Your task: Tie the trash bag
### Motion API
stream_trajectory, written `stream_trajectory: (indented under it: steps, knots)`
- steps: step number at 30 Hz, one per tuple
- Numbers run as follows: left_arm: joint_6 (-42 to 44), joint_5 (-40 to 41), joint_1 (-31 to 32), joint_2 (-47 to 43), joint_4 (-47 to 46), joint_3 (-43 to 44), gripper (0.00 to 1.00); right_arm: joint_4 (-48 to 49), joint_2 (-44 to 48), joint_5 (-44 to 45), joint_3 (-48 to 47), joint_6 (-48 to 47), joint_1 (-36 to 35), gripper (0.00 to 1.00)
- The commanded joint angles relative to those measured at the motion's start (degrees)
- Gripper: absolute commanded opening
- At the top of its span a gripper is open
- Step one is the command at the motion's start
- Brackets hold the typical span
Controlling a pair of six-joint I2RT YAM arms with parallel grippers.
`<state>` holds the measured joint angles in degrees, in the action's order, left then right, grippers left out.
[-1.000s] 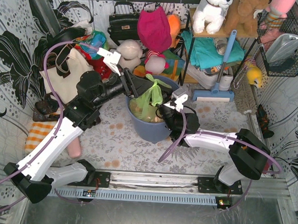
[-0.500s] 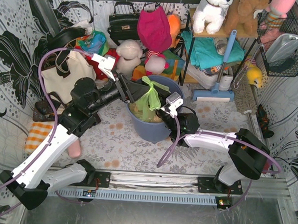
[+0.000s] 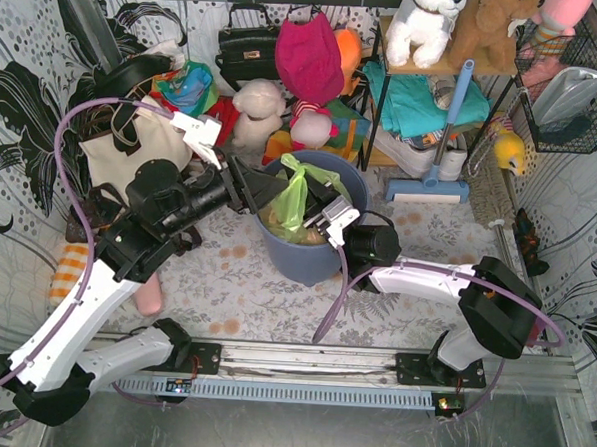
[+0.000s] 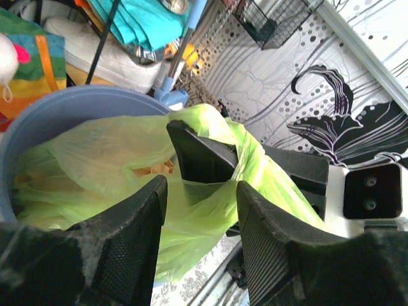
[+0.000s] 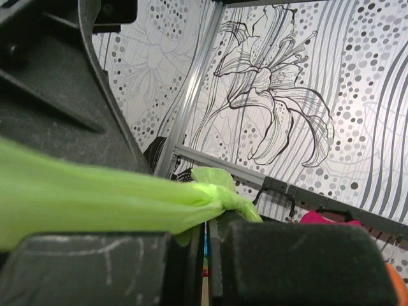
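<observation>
The trash bag (image 3: 294,195) is sitting inside the blue-grey bin (image 3: 302,259) at the centre of the overhead view. Its body is lining the bin, and its loose top is rising as a green flap above the rim. Both arms are reaching in toward that flap, the left from the left of the frame and the right from the lower right.

The right gripper (image 5: 205,223) is clamping fully closed on a drawn-out strand of the green plastic. In its own wrist view the strand is running in from the left edge, narrowing to a small bunch (image 5: 220,196) just above the closed fingers. This grip seems to be serving as an anchor, holding the gathered top taut so the other arm has something firm to work against.

The left gripper (image 4: 203,191) is standing part open with nothing pinched between its fingers (image 4: 127,248). In its wrist view the bag is filling the gap just beyond the tips. The plastic there appears to be wrapping around the right gripper's dark finger in the middle of the frame. The left gripper is lined up on that wrapped section, probably to take a second hold.

Whether a real knot is forming is unclear, and the tie looks unfinished.
</observation>
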<state>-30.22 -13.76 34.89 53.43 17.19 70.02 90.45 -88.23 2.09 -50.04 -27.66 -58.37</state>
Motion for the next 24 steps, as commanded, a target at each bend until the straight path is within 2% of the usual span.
stream_trajectory:
  steps: [1,6,17,21,24]
  knots:
    - [2.14,4.16,0.34,-1.36,-0.06,3.50,0.56,6.97,2.09,-3.07,-0.77,-3.16,0.25,0.00]
    - [1.44,3.85,0.33,-0.83,-5.14,5.16,0.58,6.95,1.93,-3.97,-0.65,-4.04,0.26,0.00]
    - [3.02,7.18,0.35,5.62,-3.31,9.45,0.63,6.93,1.66,-4.83,-0.76,-4.91,0.24,0.00]
    - [3.22,7.14,0.30,6.66,-2.74,9.14,0.62,6.93,1.65,-5.05,-0.84,-5.01,0.22,0.00]
    - [3.34,7.62,0.34,6.80,-2.73,8.36,0.57,6.95,1.61,-5.40,-0.84,-5.01,0.17,0.00]
